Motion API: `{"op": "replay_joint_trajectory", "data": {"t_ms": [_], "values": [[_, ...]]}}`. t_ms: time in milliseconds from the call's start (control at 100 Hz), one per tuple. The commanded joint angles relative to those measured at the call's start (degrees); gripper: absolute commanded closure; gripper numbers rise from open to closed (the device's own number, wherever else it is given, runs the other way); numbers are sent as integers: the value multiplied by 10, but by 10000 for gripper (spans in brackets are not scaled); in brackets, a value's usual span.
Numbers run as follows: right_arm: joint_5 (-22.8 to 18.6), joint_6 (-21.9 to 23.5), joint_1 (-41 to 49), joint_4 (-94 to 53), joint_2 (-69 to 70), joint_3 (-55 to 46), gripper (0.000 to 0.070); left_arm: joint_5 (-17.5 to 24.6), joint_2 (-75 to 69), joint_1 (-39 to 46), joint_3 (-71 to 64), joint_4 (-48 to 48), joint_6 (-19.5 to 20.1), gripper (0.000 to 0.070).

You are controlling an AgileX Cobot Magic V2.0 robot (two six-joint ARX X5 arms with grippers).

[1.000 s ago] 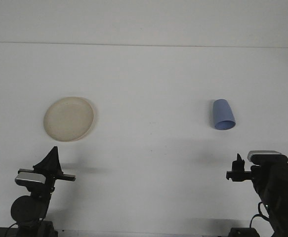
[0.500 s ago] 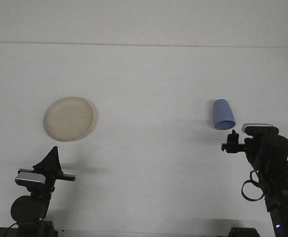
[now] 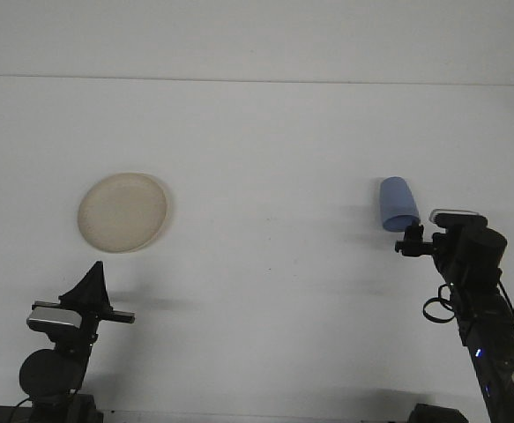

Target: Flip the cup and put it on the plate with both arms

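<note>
1. Two arms, one cup, one plate on the table (image 3: pixel 265 132); that is everything I count from here.
2. Nearest to me, bottom left: left gripper (image 3: pixel 93 284) sits low over the front edge of the table, its tip just short of the plate. Its dark fingers read as one pointed wedge, so I take them as pressed together, holding nothing. My read is that it is parked to wait for its share of the job.
3. Bottom right, a bit further in: right gripper (image 3: pixel 410 238) is raised and reaching forward, tip just beside the near end of the cup. From this angle I can't tell whether it's spread or closed. Can't confirm contact with the cup either; looks just short.
4. Cup (image 3: pixel 398 204), blue, is lying on its side on the right half of the table, wider mouth end facing toward me and slightly right, narrow base pointing away. I judge that's why the right arm goes first: it's the closer one, and the mouth end is the side presented to it.
5. Plate (image 3: pixel 122 211), cream, round, lies flat on the left half, well apart from the cup and nothing on it. It lies ahead of the left arm, so I expect a handover across the middle.
</note>
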Motion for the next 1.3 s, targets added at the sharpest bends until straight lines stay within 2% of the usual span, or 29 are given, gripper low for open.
{"op": "replay_joint_trajectory", "data": {"t_ms": [0, 240, 650, 1150, 1290], "values": [[-1, -2, -4, 40, 16, -13, 209, 1, -1, 0, -12, 6, 8, 688], [-1, -5, -8, 128, 78, -48, 209, 1, -1, 0, -12, 6, 8, 688], [-3, -18, -8, 258, 195, -49, 210, 1, -1, 0, -12, 6, 8, 688], [-21, -23, -9, 367, 270, -48, 212, 1, -1, 0, -12, 6, 8, 688], [-22, -34, -9, 374, 271, -48, 247, 1, -1, 0, -12, 6, 8, 688]]}}
